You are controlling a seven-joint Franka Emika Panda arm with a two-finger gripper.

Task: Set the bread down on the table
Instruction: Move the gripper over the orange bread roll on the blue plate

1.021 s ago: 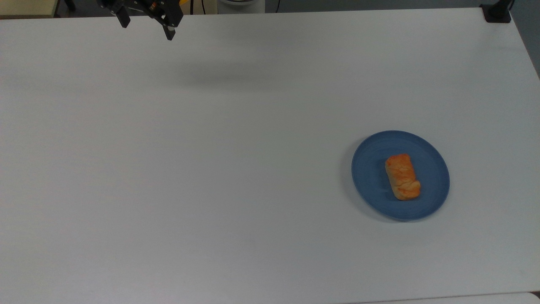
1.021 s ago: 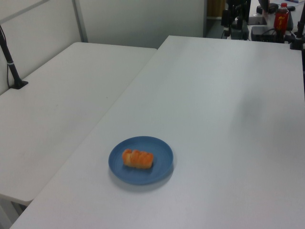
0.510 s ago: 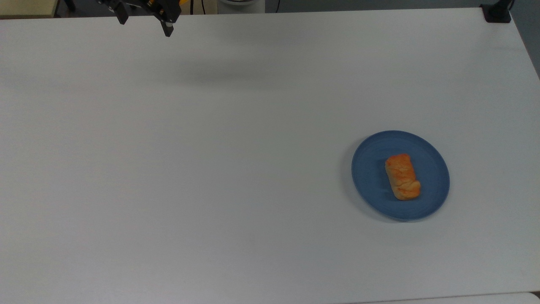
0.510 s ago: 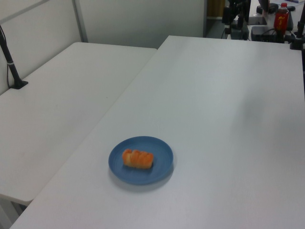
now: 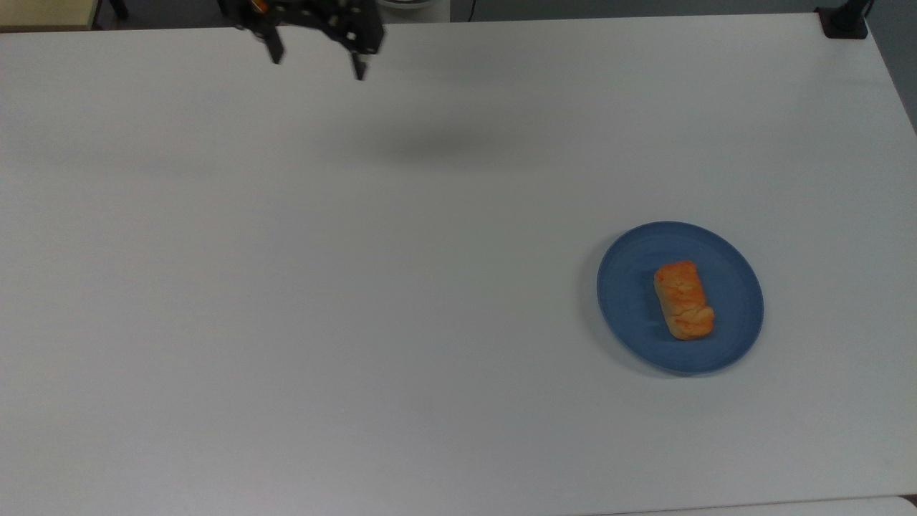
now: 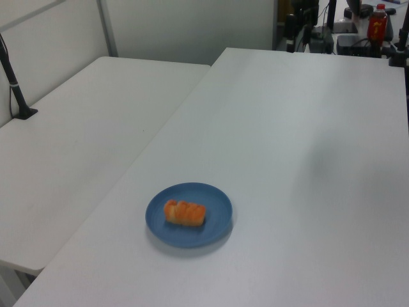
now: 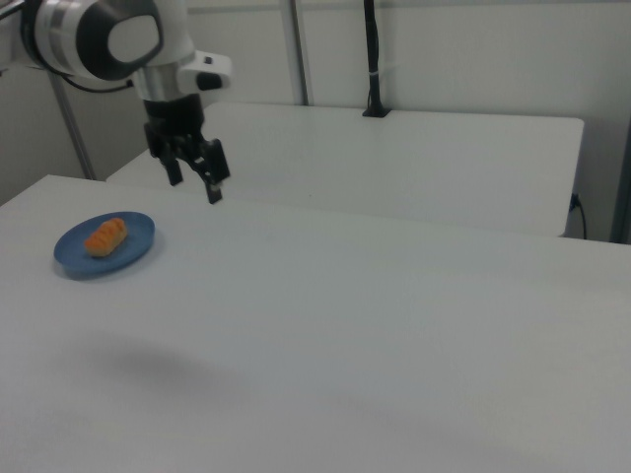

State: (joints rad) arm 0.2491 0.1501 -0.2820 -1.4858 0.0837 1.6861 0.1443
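While bread point(image 5: 683, 299) sits on plate point(image 5: 630, 301), right view shows tool point(image 7: 194, 181) spread.

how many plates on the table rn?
1. The blue plate sits toward the top view's right on the table, with the bread lying on it. Nothing seems to hide another.

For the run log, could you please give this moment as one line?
hand: open, empty, above table | bread: on blue plate, untouched | step: approach under way
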